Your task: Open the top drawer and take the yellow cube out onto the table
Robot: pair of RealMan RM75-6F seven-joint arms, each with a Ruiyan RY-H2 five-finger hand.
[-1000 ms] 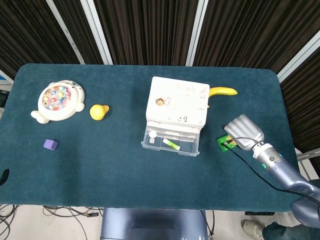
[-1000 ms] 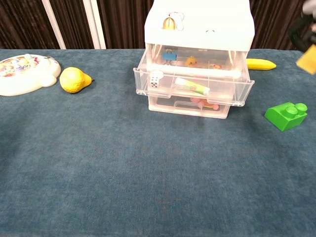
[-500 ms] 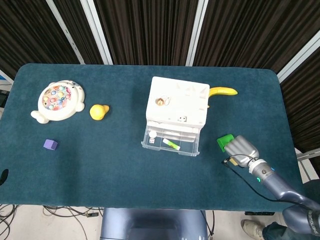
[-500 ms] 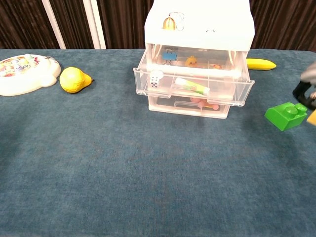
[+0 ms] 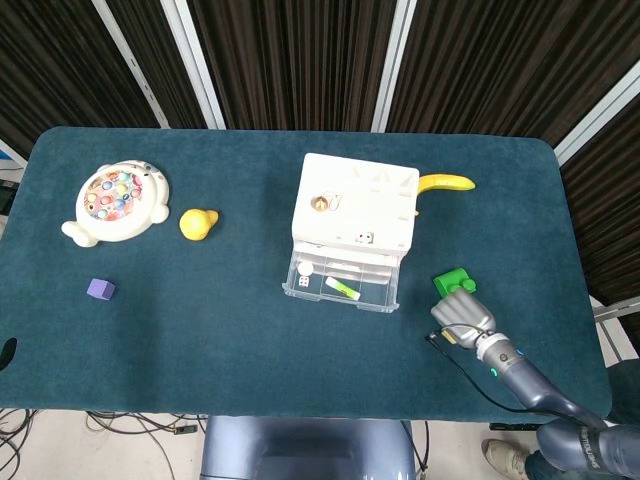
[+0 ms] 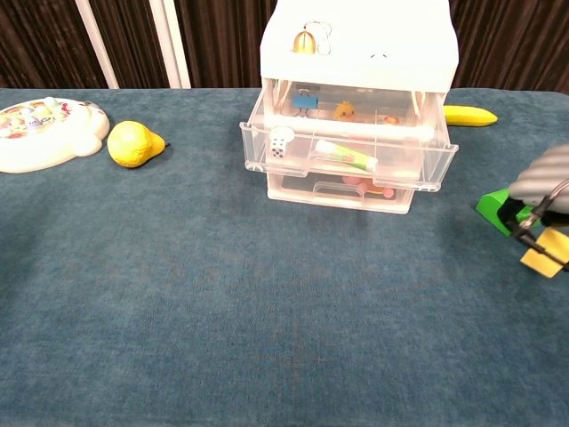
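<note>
The white drawer unit (image 5: 358, 205) (image 6: 358, 36) stands mid-table with its clear top drawer (image 5: 343, 283) (image 6: 349, 151) pulled out; a die, a white ball and a green-capped tube lie in it. My right hand (image 5: 462, 316) (image 6: 544, 191) is low over the cloth in front of the green brick (image 5: 451, 282) (image 6: 493, 204). It holds the yellow cube (image 6: 544, 250) (image 5: 451, 336) in its fingertips, close to the table. In the head view the hand covers most of the cube. Of my left hand only a black fingertip shows, at the left edge of the head view.
A banana (image 5: 446, 183) (image 6: 468, 115) lies behind the drawer unit on the right. A yellow pear-shaped toy (image 5: 197, 223) (image 6: 132, 143), a fishing-game toy (image 5: 115, 202) (image 6: 44, 133) and a purple cube (image 5: 100, 290) sit on the left half.
My right hand has come toward the front edge and down, past the green brick, carrying the yellow cube from high at the right to just above the cloth.
</note>
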